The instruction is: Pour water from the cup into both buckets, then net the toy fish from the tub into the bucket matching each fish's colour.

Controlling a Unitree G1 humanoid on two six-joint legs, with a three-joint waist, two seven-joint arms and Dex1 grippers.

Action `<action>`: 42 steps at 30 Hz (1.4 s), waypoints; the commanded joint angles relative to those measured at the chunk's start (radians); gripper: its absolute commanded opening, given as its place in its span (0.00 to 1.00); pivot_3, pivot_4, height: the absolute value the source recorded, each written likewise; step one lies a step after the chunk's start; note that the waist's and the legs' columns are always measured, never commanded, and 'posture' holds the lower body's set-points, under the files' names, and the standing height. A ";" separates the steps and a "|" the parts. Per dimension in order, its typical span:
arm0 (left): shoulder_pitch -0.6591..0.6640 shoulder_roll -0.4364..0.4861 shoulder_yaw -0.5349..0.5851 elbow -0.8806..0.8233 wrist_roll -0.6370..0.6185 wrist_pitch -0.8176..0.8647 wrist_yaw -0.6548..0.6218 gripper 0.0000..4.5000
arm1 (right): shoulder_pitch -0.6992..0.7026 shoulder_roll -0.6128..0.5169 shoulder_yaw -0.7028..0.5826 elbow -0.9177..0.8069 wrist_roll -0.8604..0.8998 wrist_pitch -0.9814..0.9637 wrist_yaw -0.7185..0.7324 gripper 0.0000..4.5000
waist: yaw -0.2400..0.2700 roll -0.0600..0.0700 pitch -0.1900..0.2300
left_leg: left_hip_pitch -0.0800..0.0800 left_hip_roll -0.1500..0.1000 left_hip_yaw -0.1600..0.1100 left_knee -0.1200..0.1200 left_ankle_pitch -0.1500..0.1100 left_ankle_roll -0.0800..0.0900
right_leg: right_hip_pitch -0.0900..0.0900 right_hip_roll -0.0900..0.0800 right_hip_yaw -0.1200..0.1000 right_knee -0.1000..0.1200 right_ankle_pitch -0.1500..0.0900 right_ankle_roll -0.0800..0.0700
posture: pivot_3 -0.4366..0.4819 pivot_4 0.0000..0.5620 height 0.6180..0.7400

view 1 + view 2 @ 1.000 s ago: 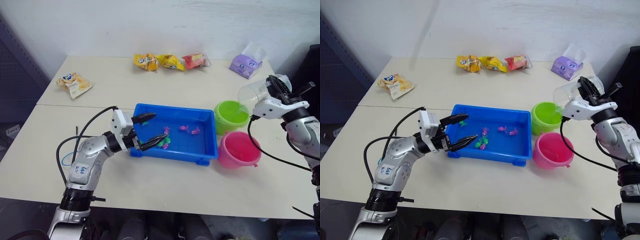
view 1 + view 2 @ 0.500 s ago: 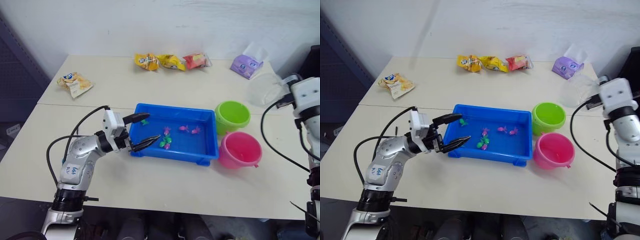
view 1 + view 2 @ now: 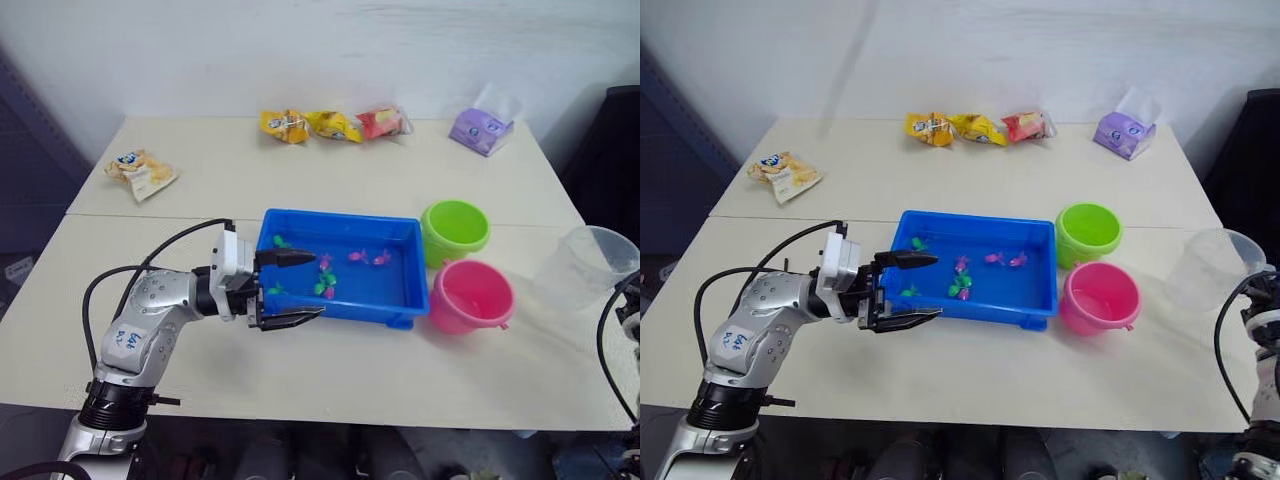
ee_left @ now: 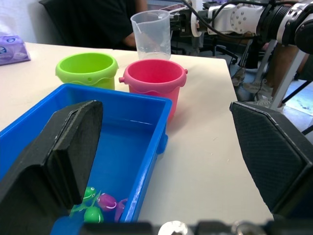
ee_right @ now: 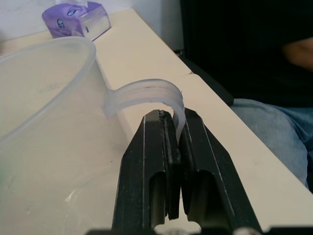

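The blue tub [image 3: 345, 298] sits mid-table with several tiny pink and green toy fish [image 3: 355, 257] in it. To its right stand the lime green bucket [image 3: 455, 230] and, nearer, the pink bucket [image 3: 470, 297]. The clear cup [image 3: 585, 265] stands upright to the right of the pink bucket, near the table's right edge. My right gripper [image 5: 172, 117] is shut on the cup's handle [image 5: 146, 93]. My left gripper [image 3: 318, 285] is open at the tub's near left corner, one finger over the tub and the other in front of its front wall.
Three snack packets [image 3: 335, 124] and a purple tissue pack [image 3: 482, 128] lie along the far edge. Another snack packet [image 3: 140, 170] lies at the far left. A person in dark clothes [image 5: 254, 49] sits just past the table's right edge.
My right gripper has carried the cup from above the green bucket to the right and down, turning it upright. My left gripper has moved slightly toward the tub's front wall. The camera shifted.
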 commanded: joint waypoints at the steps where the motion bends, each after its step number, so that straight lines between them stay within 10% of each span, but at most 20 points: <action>1: -0.015 -0.003 -0.009 -0.034 -0.015 0.006 -0.006 1.00 | -0.037 0.034 -0.025 0.051 0.028 -0.046 0.009 0.01 | -0.002 0.000 0.000 | 0.000 0.000 0.000 0.000 0.000 0.000 | 0.000 0.000 0.000 0.000 0.000 0.000 | 0.48 0.27 1.00; 13: -0.041 -0.002 -0.004 -0.010 -0.005 -0.004 -0.022 1.00 | -0.053 0.114 0.021 0.145 -0.035 -0.187 0.040 0.01 | 0.007 0.000 0.000 | -0.002 0.000 0.000 0.000 0.000 -0.001 | -0.001 0.000 0.000 -0.001 0.000 0.000 | 0.48 0.27 1.00; 24: 0.002 0.044 0.030 -0.015 -0.021 0.056 -0.009 1.00 | 0.345 0.225 0.035 -0.247 0.009 -0.152 0.104 0.98 | 0.004 0.001 0.000 | -0.001 0.000 -0.001 -0.001 0.000 0.000 | -0.001 -0.001 0.000 -0.001 0.000 0.000 | 0.48 0.27 1.00; 34: 0.128 0.132 0.253 0.039 -0.035 -0.035 0.010 1.00 | 0.702 0.077 -0.135 -0.770 0.184 -0.021 0.259 0.98 | 0.005 0.005 0.001 | -0.001 0.000 -0.001 -0.006 -0.004 0.004 | -0.005 -0.002 0.002 -0.001 0.000 -0.001 | 0.48 0.27 1.00; 42: 0.328 0.119 0.475 0.095 0.051 -0.158 0.154 1.00 | 0.529 -0.113 0.074 -1.021 0.271 -0.034 0.537 0.98 | 0.005 -0.005 0.001 | 0.000 0.001 -0.001 -0.013 -0.002 0.003 | -0.006 -0.001 0.001 -0.003 -0.001 -0.002 | 0.48 0.27 1.00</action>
